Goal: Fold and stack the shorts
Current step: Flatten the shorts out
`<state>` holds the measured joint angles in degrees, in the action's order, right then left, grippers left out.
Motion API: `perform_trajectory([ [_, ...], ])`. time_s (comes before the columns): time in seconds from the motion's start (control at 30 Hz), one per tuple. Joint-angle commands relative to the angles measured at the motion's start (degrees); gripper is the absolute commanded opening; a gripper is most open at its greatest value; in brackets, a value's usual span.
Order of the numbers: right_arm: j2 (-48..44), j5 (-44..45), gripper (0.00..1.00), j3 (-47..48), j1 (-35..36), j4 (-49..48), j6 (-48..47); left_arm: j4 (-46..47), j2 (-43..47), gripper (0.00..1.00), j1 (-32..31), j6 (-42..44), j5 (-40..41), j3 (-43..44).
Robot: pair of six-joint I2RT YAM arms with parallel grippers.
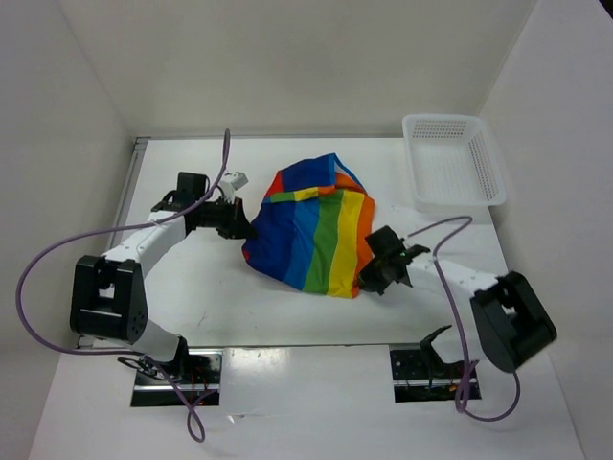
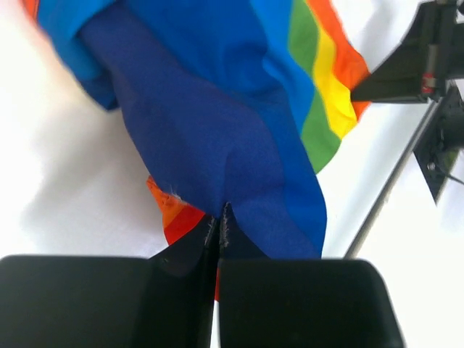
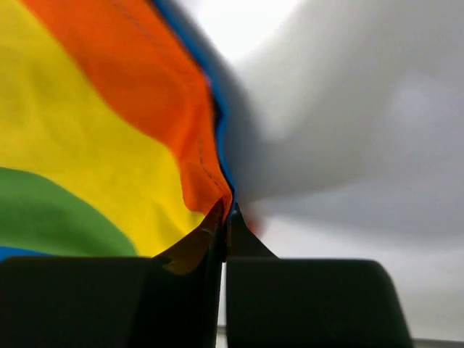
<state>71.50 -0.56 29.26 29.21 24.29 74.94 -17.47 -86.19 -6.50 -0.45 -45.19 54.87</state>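
Shorts (image 1: pixel 311 230) are being held near mid-desk, bunched rather than flat, with stripes running from blue on the left through green and yellow to orange on the right. A flap is lying doubled over the far part, so a first rough fold is being read as possibly begun, not as finished. The blue side is being pinched by the left claw (image 1: pixel 241 224); in the left wrist view its fingers are being pressed together with cloth caught between them. The orange edge is being gripped the same way by the right claw (image 1: pixel 369 273), clamped on the hem in the right wrist view. The cloth is being stretched loosely between the two claws; how much of it is resting on the desk (image 1: pixel 192 278) cannot be told. Judged from this, little of the task is being counted as done: no neat fold is being shown, edges are not being lined up, and nothing is being stacked. A white mesh basket (image 1: pixel 498 182) is sitting at the far right corner, well apart from the shorts; whether it is meant as the stacking spot cannot be told.
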Motion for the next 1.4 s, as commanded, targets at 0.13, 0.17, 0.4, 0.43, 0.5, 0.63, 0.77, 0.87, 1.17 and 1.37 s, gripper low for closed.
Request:
perform_trajectory([
  [0.13, 11.4, 11.2, 0.00, 26.7, -0.3, 1.5, -13.8, -1.2, 0.1, 0.00, 4.9, 0.4, 2.6, 12.3],
  [0.17, 12.0, 11.8, 0.00, 33.9, -0.3, 2.7, -16.5, -0.6, 0.1, 0.00, 5.9, 0.4, 2.6, 14.5],
  [0.4, 8.8, 15.5, 0.00, 50.9, -4.8, 9.4, -22.9, -5.3, -2.8, 0.00, 7.5, 0.4, 4.0, 39.7],
  [0.43, 5.6, 15.5, 0.00, 49.9, -6.0, 9.4, -22.9, -6.6, -2.8, 0.00, 7.5, 0.4, 3.2, 40.5],
  [0.5, 2.3, 13.5, 0.00, 44.4, -10.0, 9.4, -22.9, -8.7, -1.3, 0.00, 8.0, 0.4, 0.0, 38.1],
  [0.63, -5.1, 9.8, 0.00, 31.3, -13.7, 8.8, -22.9, -9.5, 4.4, 0.10, 8.5, 0.4, -4.6, 20.3],
  [0.77, -8.6, 7.4, 0.00, 18.0, -14.3, 8.8, -20.1, -10.2, 8.5, 0.73, 10.5, 0.4, -5.2, 6.4],
  [0.87, -10.5, 5.7, 0.00, 14.0, -14.3, 8.8, -19.5, -12.7, 9.0, 0.86, 10.5, 0.4, -2.7, 4.2],
  [1.17, -8.0, 4.4, 0.00, 18.7, -21.4, 8.2, -24.7, -15.1, 10.7, 0.00, 10.5, 0.4, 11.3, -3.9],
  [1.37, -6.4, -0.6, 0.00, 19.3, -26.0, 5.9, -27.5, -4.3, 9.8, 0.69, 9.1, 0.4, 10.5, -9.5],
])
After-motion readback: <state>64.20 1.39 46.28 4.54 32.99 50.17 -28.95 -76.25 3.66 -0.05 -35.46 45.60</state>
